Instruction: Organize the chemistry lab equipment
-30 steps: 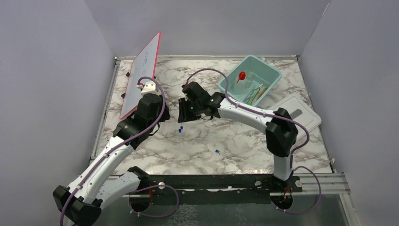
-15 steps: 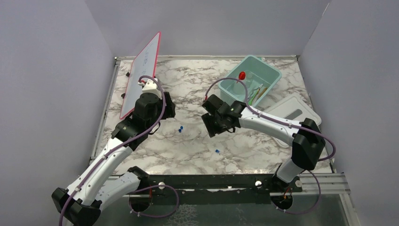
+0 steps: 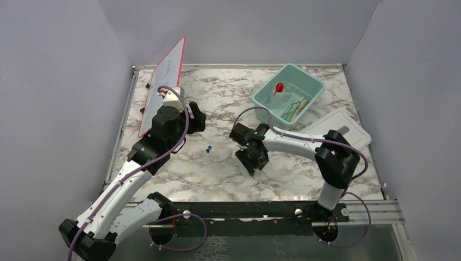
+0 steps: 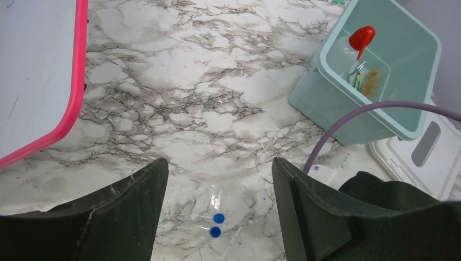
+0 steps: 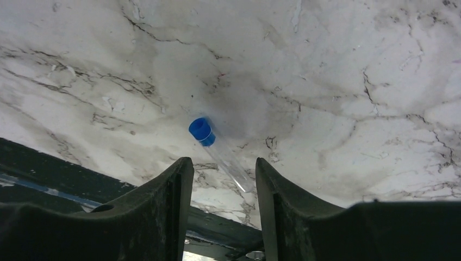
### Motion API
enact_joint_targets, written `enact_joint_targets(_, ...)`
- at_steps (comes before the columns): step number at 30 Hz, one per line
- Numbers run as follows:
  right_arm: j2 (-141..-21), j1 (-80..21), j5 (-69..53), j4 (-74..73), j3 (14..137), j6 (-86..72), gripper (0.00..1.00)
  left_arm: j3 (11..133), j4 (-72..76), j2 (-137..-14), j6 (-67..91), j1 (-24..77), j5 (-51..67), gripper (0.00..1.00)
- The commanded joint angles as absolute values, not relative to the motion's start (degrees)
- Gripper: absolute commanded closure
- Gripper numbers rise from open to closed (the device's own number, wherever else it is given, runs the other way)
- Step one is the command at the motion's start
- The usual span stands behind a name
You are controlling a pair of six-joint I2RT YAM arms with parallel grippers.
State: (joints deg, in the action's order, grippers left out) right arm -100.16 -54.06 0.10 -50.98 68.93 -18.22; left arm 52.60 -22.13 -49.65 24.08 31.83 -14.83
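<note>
My right gripper (image 5: 223, 163) has swung from mid-table down toward me and now sits jaws apart, straddling 1 blue-capped tube (image 5: 220, 154) lying flat. My left gripper (image 4: 218, 168) is apart too, above 2 more tubes (image 4: 216, 224). Marble table (image 3: 217, 87), plain grey walls (image 3: 54, 81), red-topped wash bottle in the teal tub (image 3: 299, 76).

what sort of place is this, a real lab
Likely a robot test booth, not a working lab: plain grey walls box in a marble-patterned table, with a red-topped wash bottle in a teal tub and loose blue-capped tubes.
</note>
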Motion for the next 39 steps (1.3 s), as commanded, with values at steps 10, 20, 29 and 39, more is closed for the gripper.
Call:
enact_joint_targets(10,-107.35,-54.68,-1.73,-45.25,67.72,-13.72,0.69,52.9,-20.63,-48.89,22.56,31.46,-13.38,0.26)
enact_joint_targets(20,-106.07,-54.7,5.54,-40.97,67.53,-18.75,0.87,52.73,-19.79,-49.63,23.35,31.46,-9.83,0.24)
enact_joint_targets(29,-83.17,-54.67,13.88,-19.3,65.03,-23.86,0.88,48.79,-9.49,-49.6,22.93,31.46,8.12,0.02)
enact_joint_targets(39,-69.95,-54.66,10.77,3.07,61.61,-28.1,0.86,42.23,7.51,-49.3,22.59,31.51,26.14,0.21)
